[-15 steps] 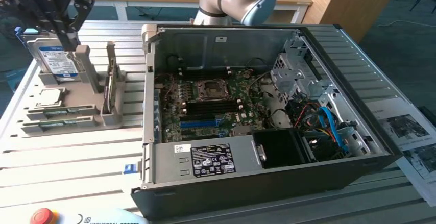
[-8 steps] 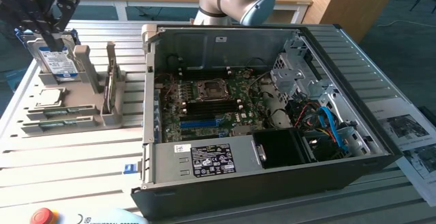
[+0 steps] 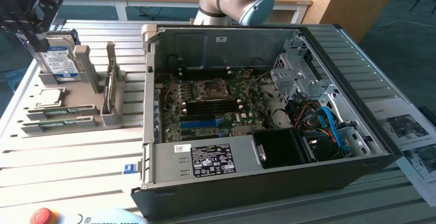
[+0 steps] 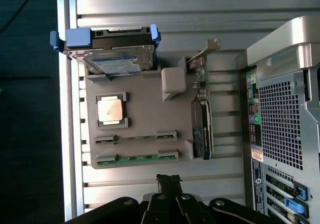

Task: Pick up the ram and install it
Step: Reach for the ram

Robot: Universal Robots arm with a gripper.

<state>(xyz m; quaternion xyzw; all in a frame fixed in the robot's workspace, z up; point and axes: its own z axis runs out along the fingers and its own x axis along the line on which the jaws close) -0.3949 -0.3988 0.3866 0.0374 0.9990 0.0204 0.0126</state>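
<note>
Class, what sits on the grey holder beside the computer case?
Grey holder: hard drive, processor, two ram sticks, an expansion card. The sticks' lower edges are hidden inside the holder.

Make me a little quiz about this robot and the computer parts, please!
1. True or false: the tool is holding a ram stick.
2. Which part stands in the grey holder wearing a blue label? A) hard drive B) keyboard C) battery
3. Fill in: the computer case lies with its side ____, so the motherboard shows.
Key: 1 false, the tool is shut and empty, and the ram stick lies in the holder; 2 A; 3 open.
</note>
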